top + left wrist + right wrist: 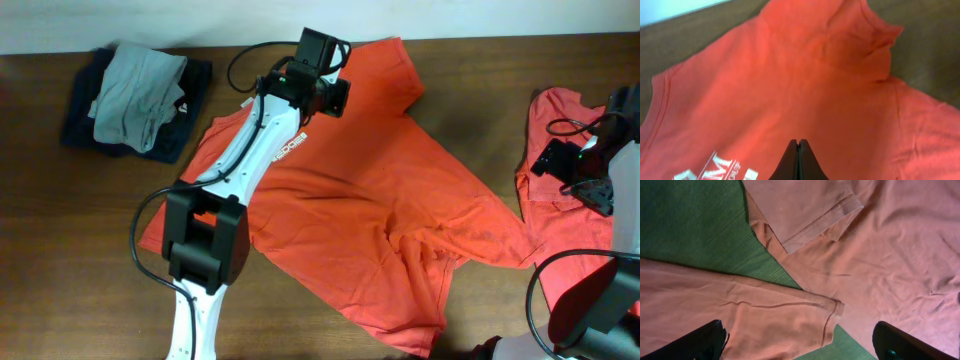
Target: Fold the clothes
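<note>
Clothes, overhead: two orange-red T-shirts, both lying on the brown table.
Spread T-shirt: laid open across mid-table, rumpled toward the lower right, small white chest logo beside the left arm.
Second T-shirt: bunched at the right edge of the table, partly under the right arm, near the spread one's lower right part.
Left end effector: over the upper part of the spread T-shirt, close to the collar end.
Right end effector: above the second T-shirt, by the gap between the two shirts.
Other cloth: dark garment at upper left with a grey garment heaped on it, well apart from the shirts.

Left wrist, cloth: spread T-shirt filling the view, one sleeve at upper right, white lettering at lower left, table in the corners.
Left wrist, left end effector: fingers pressed together, nothing between them, well above the fabric; not touching the cloth.

Right wrist, cloth: colours washed out, table reading green; one sleeve hem at the top, another sleeve reaching in from the left, a wedge of table between them.
Right wrist, right end effector: fingers spread wide at the bottom corners, holding nothing, above the lower sleeve.
</note>
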